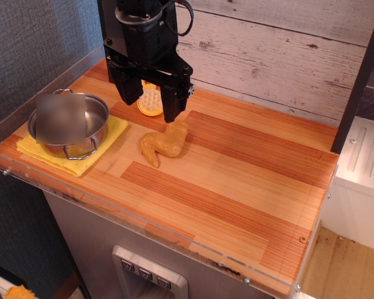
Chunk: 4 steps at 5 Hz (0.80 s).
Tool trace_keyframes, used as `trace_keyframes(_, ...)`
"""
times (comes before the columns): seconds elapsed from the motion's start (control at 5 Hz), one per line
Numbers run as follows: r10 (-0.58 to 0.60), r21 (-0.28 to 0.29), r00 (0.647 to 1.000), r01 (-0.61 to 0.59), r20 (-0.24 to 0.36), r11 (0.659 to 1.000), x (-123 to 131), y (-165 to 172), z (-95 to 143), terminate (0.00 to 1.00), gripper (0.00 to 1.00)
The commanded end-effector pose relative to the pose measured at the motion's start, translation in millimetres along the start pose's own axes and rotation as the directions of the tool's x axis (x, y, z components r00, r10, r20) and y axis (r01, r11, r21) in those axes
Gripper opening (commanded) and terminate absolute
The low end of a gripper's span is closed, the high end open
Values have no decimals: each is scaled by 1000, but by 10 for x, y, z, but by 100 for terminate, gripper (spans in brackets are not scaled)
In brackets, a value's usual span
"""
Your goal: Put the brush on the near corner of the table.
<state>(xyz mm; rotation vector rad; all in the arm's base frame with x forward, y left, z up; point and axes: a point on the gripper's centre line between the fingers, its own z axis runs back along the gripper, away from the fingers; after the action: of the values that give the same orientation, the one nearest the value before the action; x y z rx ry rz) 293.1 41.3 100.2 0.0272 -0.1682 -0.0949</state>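
Observation:
The yellow brush (151,103) lies on the wooden table (237,187) near its far left part, round bristled head facing up; its handle is hidden behind the gripper. My black gripper (151,111) hangs in front of it, jaws open, one finger (129,92) to the left of the brush and the other finger (172,107) to the right. I cannot tell whether the fingers touch the brush.
A tan chicken-wing toy (164,145) lies just in front of the gripper. A steel pot (68,128) stands on a yellow cloth (106,144) at the left. A clear acrylic rim (174,233) edges the table. A white wall runs behind.

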Motion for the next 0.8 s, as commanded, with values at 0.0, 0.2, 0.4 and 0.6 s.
trace_keyframes(0.0,0,0,1000,0,0,1000,0,0,0,0,100)
trace_keyframes(0.2,64,25,998,-64,-5,998,139,195,-79,0,100)
trace_keyframes(0.4,138,43,990,-138,-1,990,288,361,-224,0,100)
trace_keyframes(0.6,200,73,980,-199,-4,977,462,545,-361,0,100)
